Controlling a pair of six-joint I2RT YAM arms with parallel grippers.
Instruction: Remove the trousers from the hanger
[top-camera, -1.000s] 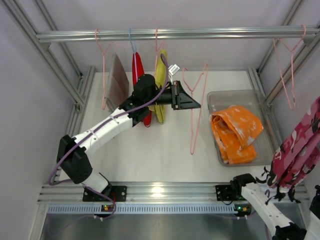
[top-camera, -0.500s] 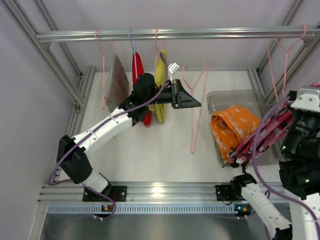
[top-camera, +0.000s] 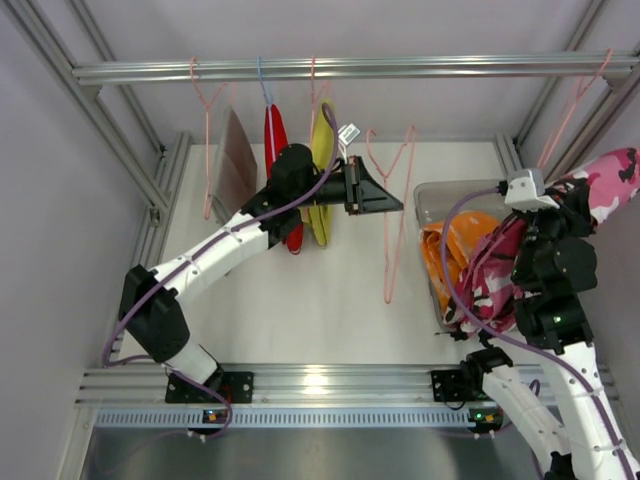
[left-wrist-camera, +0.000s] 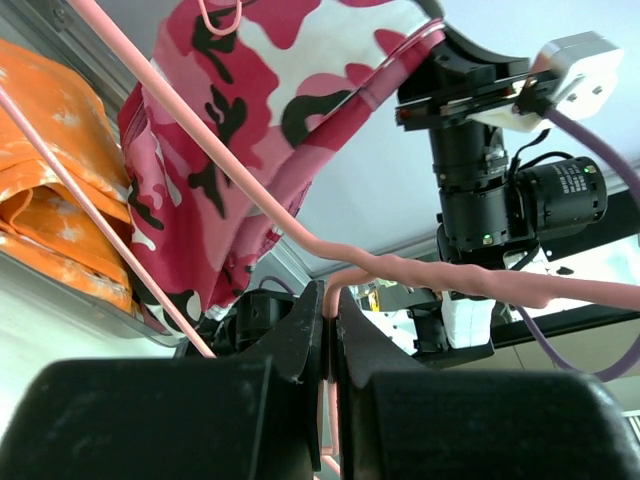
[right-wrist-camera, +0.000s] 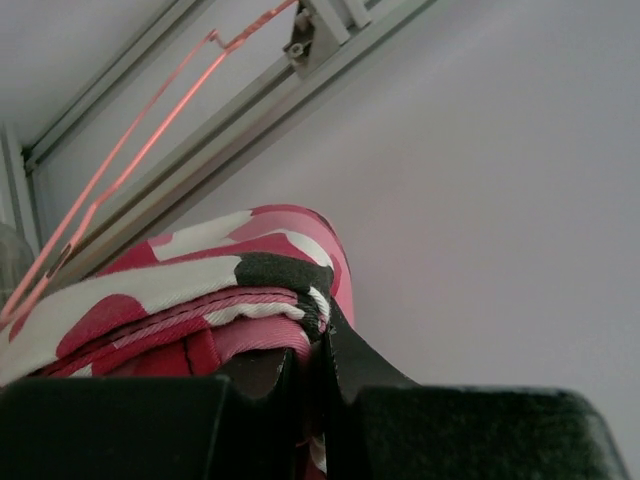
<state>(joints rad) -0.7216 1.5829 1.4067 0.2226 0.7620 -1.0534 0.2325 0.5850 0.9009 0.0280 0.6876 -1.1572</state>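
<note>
1. Pink camouflage trousers (top-camera: 612, 178): at 3 o'clock in the overhead view, pinched in the right gripper (right-wrist-camera: 315, 345), jaws shut on a folded hem. Rest of the cloth hanging down over the clear bin (top-camera: 450, 188).
2. Open room on the bare table (top-camera: 300, 290) from centre to 7 o'clock. Crowded at 12 under the rail (top-camera: 350, 68): brown cloth (top-camera: 237, 160), red cloth (top-camera: 275, 135), yellow cloth (top-camera: 318, 228), all hung edge-on.
3. Left gripper (left-wrist-camera: 328, 315): jaws closed narrow on the thin wire of a bare pink hanger (top-camera: 390, 250), near centre.
4. From the left wrist alone: wire seen running between the pads. From the right wrist alone: black-edged hem fold, and another hanger (right-wrist-camera: 130, 160) at 10 o'clock.
5. Orange trousers (top-camera: 455, 245) crumpled in the bin, soft, white-blotched. Rail of ribbed metal.
</note>
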